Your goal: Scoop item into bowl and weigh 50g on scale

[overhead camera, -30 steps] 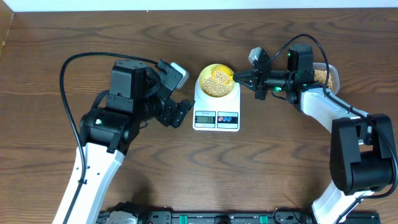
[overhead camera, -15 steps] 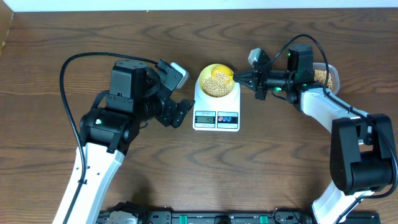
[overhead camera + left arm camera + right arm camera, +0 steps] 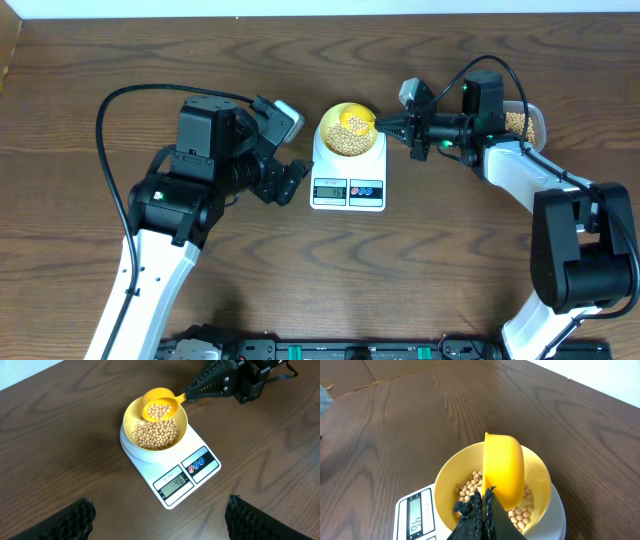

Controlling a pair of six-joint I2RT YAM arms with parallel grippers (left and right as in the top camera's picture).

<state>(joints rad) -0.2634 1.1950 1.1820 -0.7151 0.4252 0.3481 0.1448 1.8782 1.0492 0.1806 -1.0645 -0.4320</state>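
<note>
The right hand (image 3: pixel 386 124) is grasping a bright yellow plastic scoop (image 3: pixel 159 406) over tan round beans (image 3: pixel 156 436) in the pale yellow round bowl (image 3: pixel 129 419) on the white flat scale (image 3: pixel 208 463), near the far edge of the counter (image 3: pixel 80 60); the left hand (image 3: pixel 288 182) is hovering released.

A dark wooden table (image 3: pixel 80 60) bears the white scale (image 3: pixel 348 190) and a clear tub (image 3: pixel 540 128).

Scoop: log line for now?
right gripper shut on scoop | scoop over bowl, holding beans | bowl on scale | left gripper open
</note>
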